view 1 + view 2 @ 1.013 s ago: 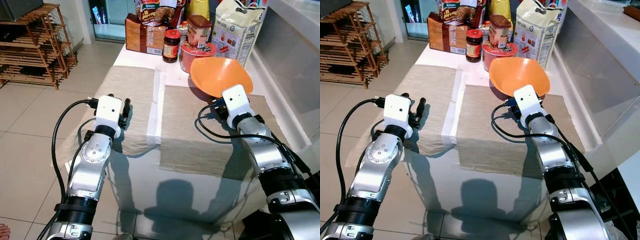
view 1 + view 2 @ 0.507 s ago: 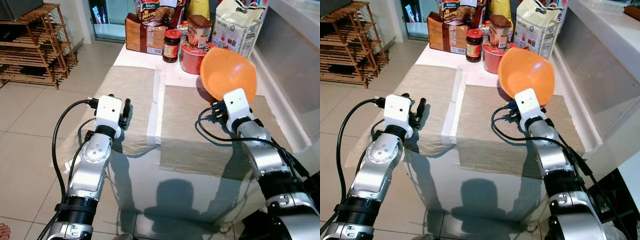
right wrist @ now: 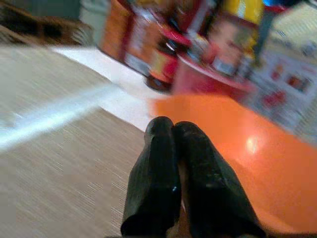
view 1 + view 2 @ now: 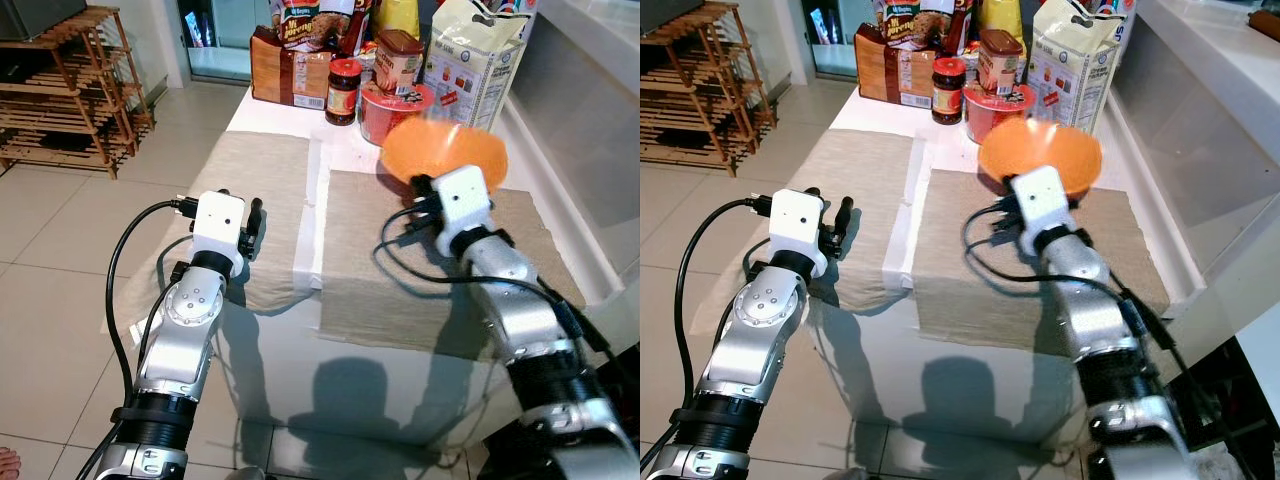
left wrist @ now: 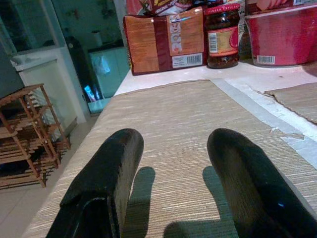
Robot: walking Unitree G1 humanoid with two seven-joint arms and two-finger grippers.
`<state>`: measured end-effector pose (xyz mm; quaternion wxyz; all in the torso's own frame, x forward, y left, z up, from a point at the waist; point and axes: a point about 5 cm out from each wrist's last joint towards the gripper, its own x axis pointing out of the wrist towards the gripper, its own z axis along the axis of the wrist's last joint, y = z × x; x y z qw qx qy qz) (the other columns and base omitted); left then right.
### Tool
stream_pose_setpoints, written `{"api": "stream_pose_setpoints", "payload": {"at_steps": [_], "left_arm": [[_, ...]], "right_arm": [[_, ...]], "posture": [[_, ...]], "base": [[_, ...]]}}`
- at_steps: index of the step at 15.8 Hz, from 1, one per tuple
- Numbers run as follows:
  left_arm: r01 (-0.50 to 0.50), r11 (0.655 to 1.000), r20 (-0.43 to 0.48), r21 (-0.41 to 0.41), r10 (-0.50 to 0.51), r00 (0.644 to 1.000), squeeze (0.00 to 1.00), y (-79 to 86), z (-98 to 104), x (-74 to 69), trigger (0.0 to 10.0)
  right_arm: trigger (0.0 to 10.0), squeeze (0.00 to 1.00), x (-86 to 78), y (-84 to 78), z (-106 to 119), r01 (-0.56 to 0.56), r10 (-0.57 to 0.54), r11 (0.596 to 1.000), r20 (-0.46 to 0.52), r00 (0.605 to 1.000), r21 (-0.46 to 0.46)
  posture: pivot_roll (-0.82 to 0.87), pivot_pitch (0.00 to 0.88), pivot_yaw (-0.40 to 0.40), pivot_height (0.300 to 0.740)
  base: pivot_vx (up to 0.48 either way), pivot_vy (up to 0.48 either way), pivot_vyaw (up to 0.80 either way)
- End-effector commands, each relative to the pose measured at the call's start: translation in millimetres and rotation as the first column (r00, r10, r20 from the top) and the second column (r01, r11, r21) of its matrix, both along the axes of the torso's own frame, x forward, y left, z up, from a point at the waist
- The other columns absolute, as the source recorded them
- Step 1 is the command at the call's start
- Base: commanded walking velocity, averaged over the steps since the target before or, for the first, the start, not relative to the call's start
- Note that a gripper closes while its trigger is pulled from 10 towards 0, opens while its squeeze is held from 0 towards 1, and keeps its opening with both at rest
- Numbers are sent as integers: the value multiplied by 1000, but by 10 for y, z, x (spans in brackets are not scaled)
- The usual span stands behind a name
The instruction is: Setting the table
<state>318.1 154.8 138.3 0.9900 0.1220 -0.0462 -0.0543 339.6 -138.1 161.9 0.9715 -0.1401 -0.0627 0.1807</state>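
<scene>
The right gripper (image 3: 171,178) has its two black fingers pressed together on the near rim of the orange bowl (image 4: 442,155), which it holds over the far end of the right placemat (image 4: 420,280), just in front of the red tub (image 4: 388,108) and the white bag (image 4: 472,60) at the far edge of the table (image 4: 280,110). The bowl looks blurred in the head views, so it seems to be in motion, and I cannot tell whether its base touches the cloth. The step in hand appears to be setting this bowl down as a place setting. To do it well, the bowl should be brought level before it goes down, since a thin pinch on one rim lets the far side tip or swing. It should be drawn nearer, toward the middle of the right placemat, so it sits clear of the tub, the jam jar (image 4: 342,90) and the groceries crowded behind it. The descent should be slow and straight, with the fingers parting only once the base rests flat; letting go early risks a rocking or sliding bowl, and dragging it could wrinkle the mat. The left gripper (image 5: 171,178) hovers low over the near end of the left placemat (image 4: 250,190), fingers spread apart and holding nothing; it can wait there, out of the way.
</scene>
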Motion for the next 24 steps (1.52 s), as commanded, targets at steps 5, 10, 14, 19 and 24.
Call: {"api": "stream_pose_setpoints", "payload": {"at_steps": [5,10,14,19,24], "left_arm": [[8,1000,10,-4,-8,1000,0,-22,56,20,10000],[9,1000,9,-5,-9,1000,0,-31,52,22,10000],[20,1000,9,-6,-20,1000,0,-56,45,25,10000],[27,1000,13,-1,-27,1000,0,-69,51,36,10000],[25,1000,12,0,-25,1000,0,-64,53,37,10000]], "right_arm": [[4000,0,-104,165,81,-59,58,997,25,998,46],[10000,1000,-41,-305,250,258,-262,965,154,953,45],[10000,1000,-121,-428,114,348,-371,905,55,927,244],[10000,1000,-120,-553,158,383,-419,877,72,905,291],[10000,1000,-121,-601,179,394,-438,849,52,898,353]], "posture": [[57,0,-35,740],[54,0,-36,740],[48,0,-33,740],[46,0,-30,740],[45,0,-30,740]], "base": [[0,0,0],[0,0,0],[0,0,0],[0,0,0],[0,0,0]]}}
